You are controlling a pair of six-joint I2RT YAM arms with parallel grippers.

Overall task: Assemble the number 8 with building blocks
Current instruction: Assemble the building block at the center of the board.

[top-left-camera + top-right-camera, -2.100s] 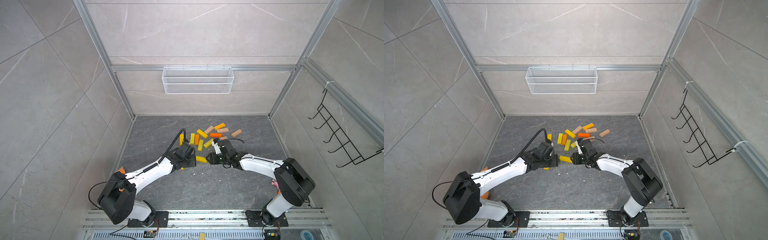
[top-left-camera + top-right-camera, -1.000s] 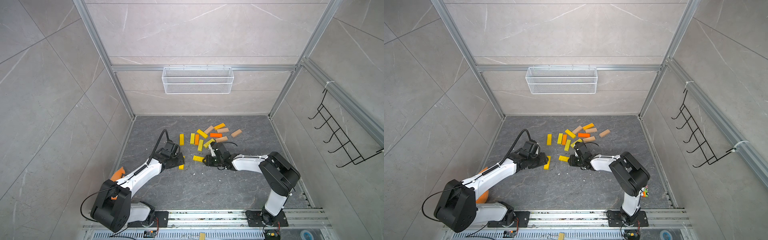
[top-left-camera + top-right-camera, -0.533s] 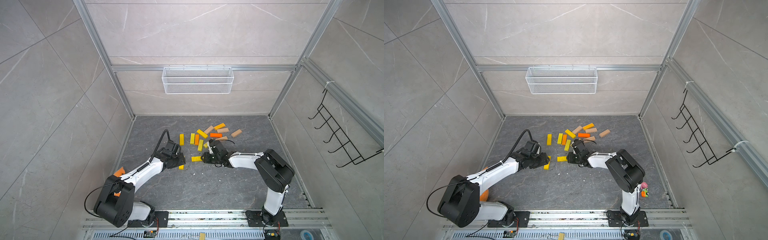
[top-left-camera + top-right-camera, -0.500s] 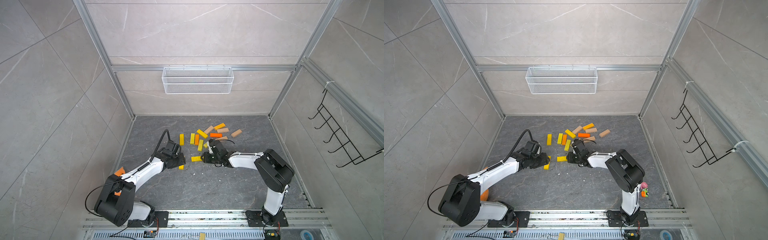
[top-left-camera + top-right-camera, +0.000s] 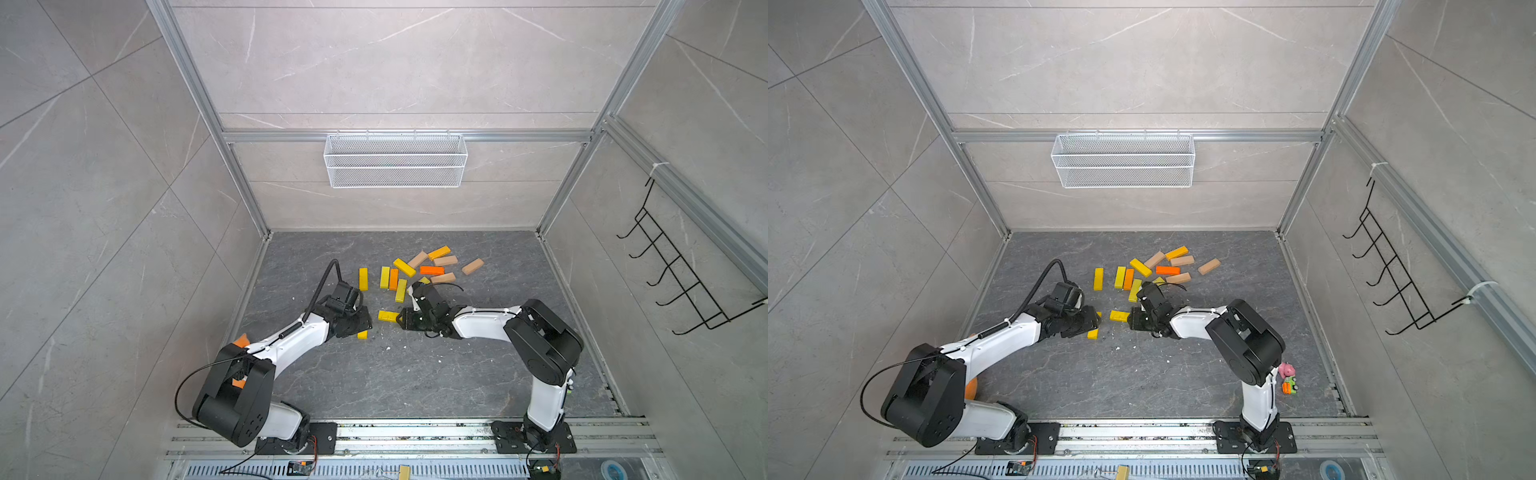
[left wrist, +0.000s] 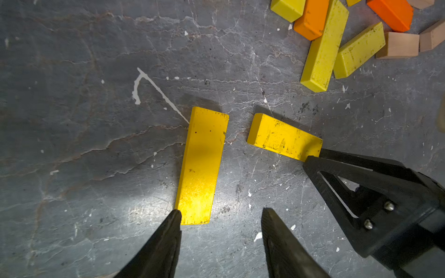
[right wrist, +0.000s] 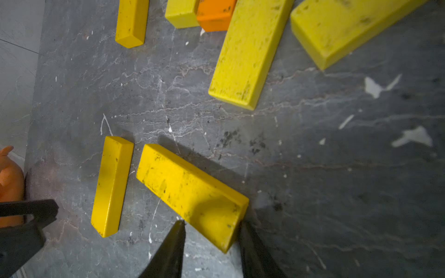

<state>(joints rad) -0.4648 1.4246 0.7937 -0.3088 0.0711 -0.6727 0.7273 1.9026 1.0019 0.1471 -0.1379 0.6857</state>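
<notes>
Left gripper (image 6: 220, 213) is released, jaws apart beside the first block (image 5: 362, 335). At its two o'clock, right gripper (image 7: 210, 223) straddles the end of the second block (image 5: 387, 316); whether it grips, I cannot tell.

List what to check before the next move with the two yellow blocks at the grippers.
1. Left gripper open and empty: ok.
2. Left yellow block flat on the floor: ok.
3. Right gripper grip on the right yellow block: cannot tell; its fingers straddle the block's end.
4. The two blocks joined: not ok; a gap shows between them.
5. Grippers clear of each other: ok, apart in both top views.
6. Spare blocks clear of these two: ok.
</notes>
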